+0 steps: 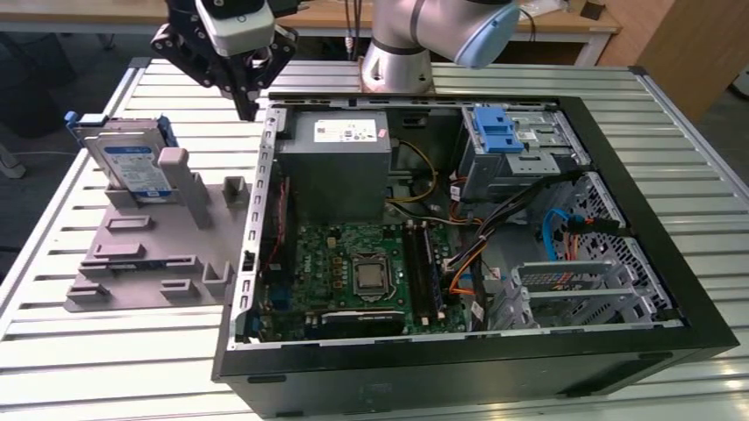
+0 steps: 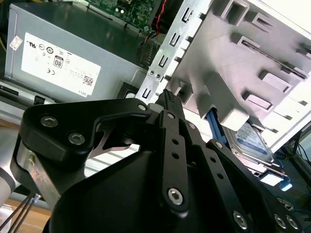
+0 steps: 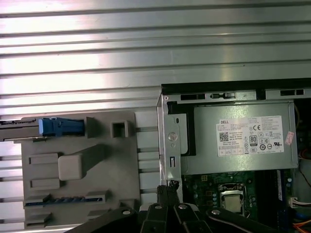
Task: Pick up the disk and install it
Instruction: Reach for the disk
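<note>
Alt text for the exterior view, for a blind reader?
A robot arm's gripper, fingers shut and empty, hangs by a corner of an open computer case on a slatted metal table. On the exterior view's left, the disk stands upright in a grey fixture.

Greys and black, with touches of blue and green

Disk (image 1: pixel 126 162) silver with a white-and-blue label and blue edging; fixture (image 1: pixel 153 263) plain pale grey; case (image 1: pixel 468 377) black; board (image 1: pixel 351 272) green with dark slots; supply (image 1: pixel 339 162) grey with a white sticker; latch (image 1: pixel 497 132) bright blue; cable (image 1: pixel 548 230) blue; table (image 1: pixel 117 368) silver, ribbed in even stripes; gripper (image 1: pixel 245 110) black.
</note>
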{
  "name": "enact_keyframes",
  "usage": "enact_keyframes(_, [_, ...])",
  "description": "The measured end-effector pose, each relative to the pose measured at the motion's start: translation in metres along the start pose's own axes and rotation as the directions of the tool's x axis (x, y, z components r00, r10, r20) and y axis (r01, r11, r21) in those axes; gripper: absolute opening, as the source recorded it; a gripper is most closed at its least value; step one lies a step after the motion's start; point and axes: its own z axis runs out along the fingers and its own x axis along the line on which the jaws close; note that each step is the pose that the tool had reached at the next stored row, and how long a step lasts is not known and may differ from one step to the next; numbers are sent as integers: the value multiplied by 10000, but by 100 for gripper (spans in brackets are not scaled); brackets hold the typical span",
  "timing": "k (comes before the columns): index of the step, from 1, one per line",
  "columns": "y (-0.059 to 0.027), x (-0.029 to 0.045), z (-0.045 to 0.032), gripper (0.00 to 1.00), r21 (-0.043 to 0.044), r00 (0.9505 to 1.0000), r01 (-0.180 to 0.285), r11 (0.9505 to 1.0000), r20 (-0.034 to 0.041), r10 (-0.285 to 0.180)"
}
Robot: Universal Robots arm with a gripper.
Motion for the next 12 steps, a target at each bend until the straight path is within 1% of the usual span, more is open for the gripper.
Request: enact_keyframes(12, [-4,54,4,11,0,10000,0,10000,0,0])
